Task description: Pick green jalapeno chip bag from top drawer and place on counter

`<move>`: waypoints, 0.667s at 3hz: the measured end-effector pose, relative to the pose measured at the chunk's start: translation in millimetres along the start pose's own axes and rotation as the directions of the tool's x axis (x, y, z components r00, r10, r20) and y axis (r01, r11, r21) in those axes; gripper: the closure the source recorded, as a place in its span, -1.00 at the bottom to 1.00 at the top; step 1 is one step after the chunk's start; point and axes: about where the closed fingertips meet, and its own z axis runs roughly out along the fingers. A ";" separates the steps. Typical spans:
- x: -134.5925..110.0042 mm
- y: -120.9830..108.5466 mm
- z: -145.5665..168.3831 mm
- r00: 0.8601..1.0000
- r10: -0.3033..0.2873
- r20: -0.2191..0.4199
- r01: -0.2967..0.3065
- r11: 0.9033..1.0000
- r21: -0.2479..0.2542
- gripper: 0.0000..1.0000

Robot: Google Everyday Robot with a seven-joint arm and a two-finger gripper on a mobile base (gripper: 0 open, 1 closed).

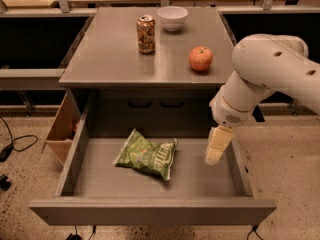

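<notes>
Camera view: the top drawer stands pulled fully out below the counter. The only thing lying in it is the green jalapeno chip bag, flat on the drawer floor, left of centre and slightly askew. The gripper hangs pointing down inside the drawer near its right wall, apart from the bag and to its right, at the end of the white arm. Whether it is wide or narrow cannot be told, and it holds nothing. On the counter stand a gold-brown drink can, a white bowl behind it and a red apple to the right. A tan cardboard box sits on the floor left of the drawer, its contents unclear.
</notes>
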 end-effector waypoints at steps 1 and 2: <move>-17.6 -10.6 46.7 0.999 -0.009 0.035 0.010 0.999 -0.047 -1.00; -39.6 -15.2 84.0 0.996 -0.028 0.085 0.035 0.996 -0.082 -1.00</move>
